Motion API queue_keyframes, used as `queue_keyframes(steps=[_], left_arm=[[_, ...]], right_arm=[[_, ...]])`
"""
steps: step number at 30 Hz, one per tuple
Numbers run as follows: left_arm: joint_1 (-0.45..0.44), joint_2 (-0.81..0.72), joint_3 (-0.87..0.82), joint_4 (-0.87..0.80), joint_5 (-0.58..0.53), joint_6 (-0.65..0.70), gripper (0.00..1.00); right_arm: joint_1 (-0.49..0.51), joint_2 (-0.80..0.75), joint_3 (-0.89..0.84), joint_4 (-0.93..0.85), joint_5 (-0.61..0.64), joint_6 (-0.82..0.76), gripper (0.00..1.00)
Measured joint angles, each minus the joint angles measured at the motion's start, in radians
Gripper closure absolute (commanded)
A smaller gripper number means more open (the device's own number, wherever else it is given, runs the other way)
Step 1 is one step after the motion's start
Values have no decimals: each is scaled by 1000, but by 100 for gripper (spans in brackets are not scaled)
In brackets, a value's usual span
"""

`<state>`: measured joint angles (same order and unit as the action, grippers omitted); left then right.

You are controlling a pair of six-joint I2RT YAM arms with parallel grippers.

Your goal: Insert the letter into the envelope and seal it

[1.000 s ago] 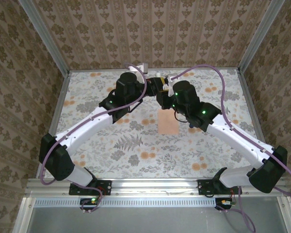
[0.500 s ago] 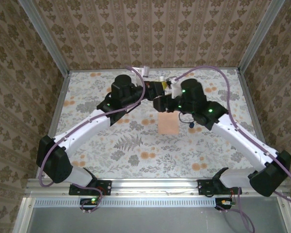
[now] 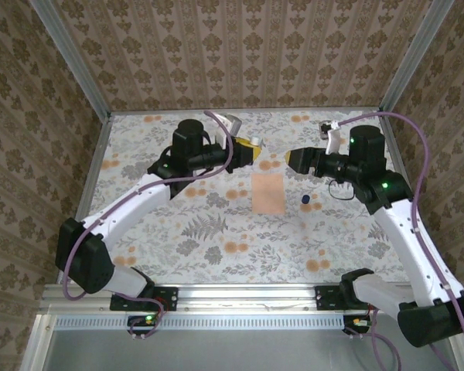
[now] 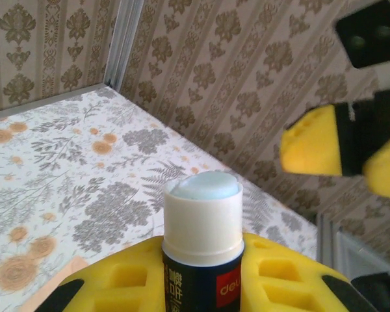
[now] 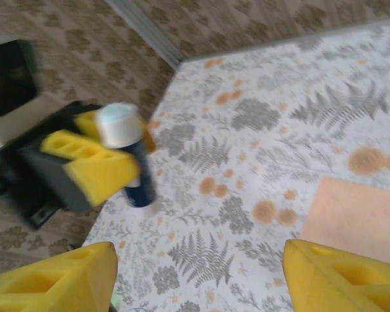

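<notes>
beyond the envelope [image 3: 267,193]: your left gripper [image 3: 250,148] clenches the uncapped glue stick [image 4: 203,221].
right gripper [image 5: 198,273]: just let go, swung clear.
meaning: glue ready for sealing.

White links [image 3: 131,202], black joints [image 3: 190,139], purple cables [image 3: 417,137]; yellow pads on left tool [image 3: 251,148] and right tool [image 3: 294,160].

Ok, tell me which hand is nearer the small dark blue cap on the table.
Right. The right hand is open, up-table of the small dark blue cap; the left hand, gripping a white-topped glue stick, sits farther left, beyond the peach paper envelope.
</notes>
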<state>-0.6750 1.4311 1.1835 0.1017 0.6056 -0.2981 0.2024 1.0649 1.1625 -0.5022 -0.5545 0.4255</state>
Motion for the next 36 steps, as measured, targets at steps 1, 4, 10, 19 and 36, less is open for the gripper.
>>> queue_keyframes(steps=[1,4,10,19,36], left_arm=[[-9,-8,-10,-14,-18,35,99],[-58,-34,-48,-60,-92,160,99],[-177,-52,-135,-69,-295,366,97],[-278,-52,-163,-47,-509,518,97],[-280,-27,-163,-59,-558,543,98]], right_arm=[[-8,19,-1,-24,10,1,30],[-13,62,-2,-85,56,4,28],[-13,119,-2,-170,165,5,28],[-51,142,-27,-195,248,24,27],[-69,265,-28,-266,300,22,32]])
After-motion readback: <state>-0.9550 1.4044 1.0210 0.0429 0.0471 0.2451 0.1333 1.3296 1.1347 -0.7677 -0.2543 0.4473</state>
